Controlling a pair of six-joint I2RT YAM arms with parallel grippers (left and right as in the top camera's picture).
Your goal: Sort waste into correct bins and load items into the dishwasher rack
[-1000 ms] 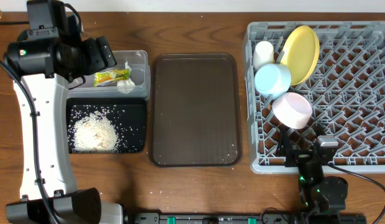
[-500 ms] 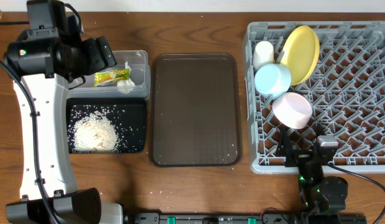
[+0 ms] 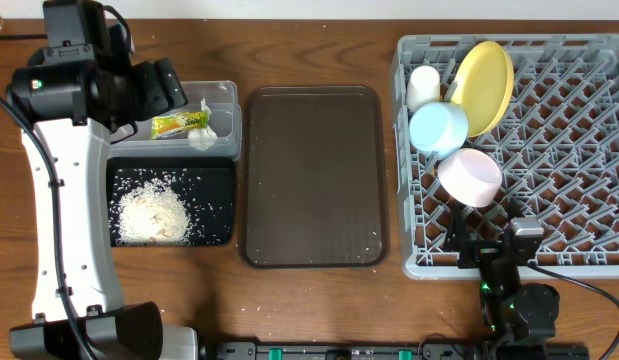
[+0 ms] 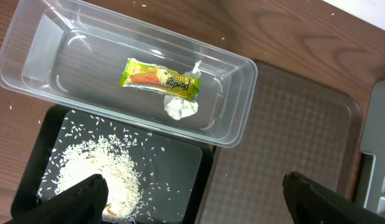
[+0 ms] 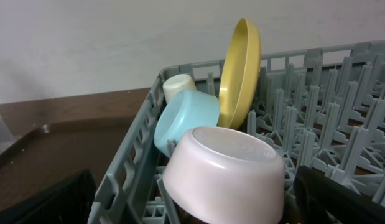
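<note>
Fingers (image 4: 86,196) of the left gripper (image 4: 193,198) stand wide apart with nothing between them, hanging over the near edge of the tub (image 4: 30,56) and the black tray (image 3: 221,180); nothing about them has changed from the earlier frame. The wrapper (image 4: 159,79) and the tissue (image 4: 181,107) lie touching inside the tub. Rice (image 3: 152,213) is heaped in the black tray just in front of it. The brown tray (image 3: 314,170) sits beside both, with a few grains near its front right corner. In the rack (image 3: 569,150), at its left side, are the cup (image 3: 424,83), the plate (image 3: 484,85) on edge, the blue bowl (image 3: 438,127) and the pink bowl (image 3: 470,175), tilted. All lie as before. The right gripper (image 5: 192,205) is low at the rack's front edge near the pink bowl, fully spread and empty, also unmoved.
</note>
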